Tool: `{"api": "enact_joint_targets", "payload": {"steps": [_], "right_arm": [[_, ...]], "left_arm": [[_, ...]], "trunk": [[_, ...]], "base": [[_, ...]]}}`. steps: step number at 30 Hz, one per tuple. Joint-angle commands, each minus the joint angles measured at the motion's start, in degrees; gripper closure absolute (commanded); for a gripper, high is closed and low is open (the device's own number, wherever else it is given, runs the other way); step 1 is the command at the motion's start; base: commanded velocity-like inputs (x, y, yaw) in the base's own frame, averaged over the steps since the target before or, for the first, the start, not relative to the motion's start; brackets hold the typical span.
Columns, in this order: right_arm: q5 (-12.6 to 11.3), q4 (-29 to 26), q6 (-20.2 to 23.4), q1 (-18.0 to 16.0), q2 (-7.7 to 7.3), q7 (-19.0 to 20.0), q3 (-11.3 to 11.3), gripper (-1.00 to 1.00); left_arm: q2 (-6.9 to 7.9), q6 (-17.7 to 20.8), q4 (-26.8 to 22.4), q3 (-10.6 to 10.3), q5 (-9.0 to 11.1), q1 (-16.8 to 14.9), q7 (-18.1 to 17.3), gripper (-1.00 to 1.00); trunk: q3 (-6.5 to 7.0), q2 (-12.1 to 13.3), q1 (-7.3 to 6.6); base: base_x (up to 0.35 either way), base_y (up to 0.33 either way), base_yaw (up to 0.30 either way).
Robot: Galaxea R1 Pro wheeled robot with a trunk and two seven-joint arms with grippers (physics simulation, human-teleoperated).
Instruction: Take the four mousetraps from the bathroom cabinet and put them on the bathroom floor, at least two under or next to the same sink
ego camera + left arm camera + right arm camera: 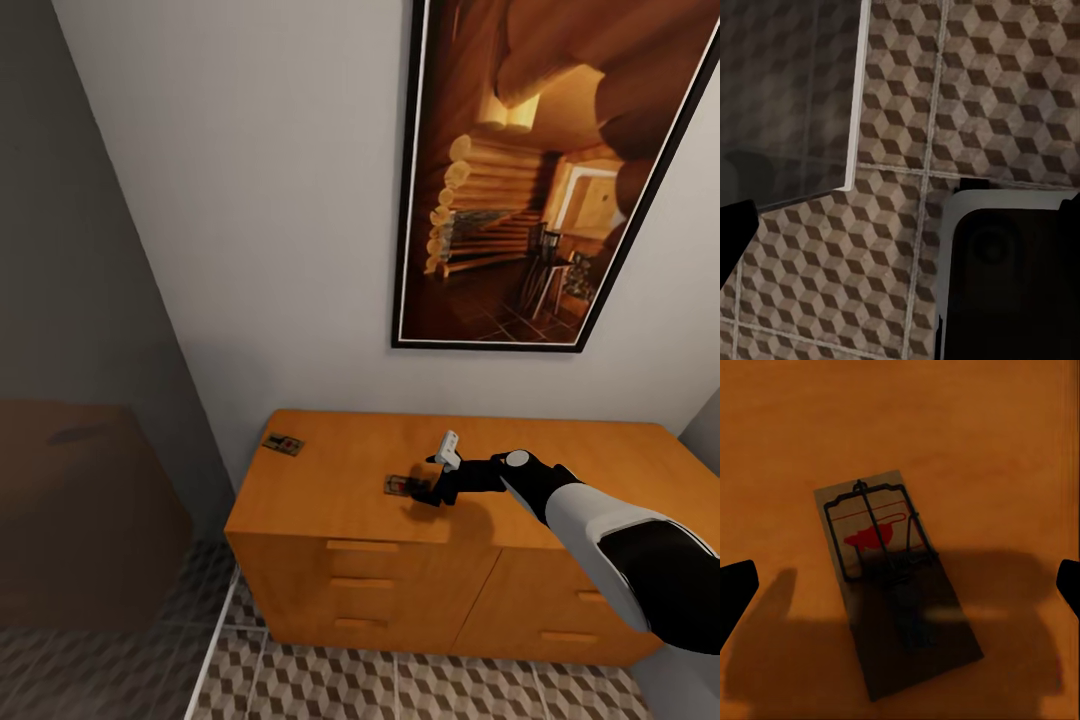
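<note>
Two mousetraps lie on top of the orange-brown cabinet. One mousetrap sits near the back left corner. The other mousetrap lies mid-top, right in front of my right gripper. In the right wrist view this trap, a brown board with dark wire and a red mark, lies flat between the two wide-apart fingertips, untouched; my right gripper is open above it. My left gripper hangs open over the cube-patterned bathroom floor, holding nothing. The sink is out of view.
A large framed picture hangs on the wall above the cabinet. A dark glass panel with a white edge strip stands left of the cabinet. My white-and-black base stands on the patterned floor in front of the cabinet.
</note>
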Motion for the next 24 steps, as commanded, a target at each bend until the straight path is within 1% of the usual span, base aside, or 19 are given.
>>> {"api": "enact_joint_targets", "payload": {"steps": [1, 24], "right_arm": [[0.6, 0.0, -0.4, 0.0, -0.01, 0.0, -0.2, -1.00], [0.6, 0.1, -0.4, 0.0, 0.03, -0.1, -0.2, -1.00]], "left_arm": [[-0.03, -0.3, 0.2, -0.5, 0.2, -0.1, 0.1, -1.00], [-0.03, -0.3, 0.2, -0.5, 0.2, -0.1, 0.1, -1.00]], "trunk": [[-0.11, -0.1, 0.04], [-0.11, -0.1, 0.04]], "base": [[0.054, -0.054, 0.000], [0.019, -0.008, 0.000]]}}
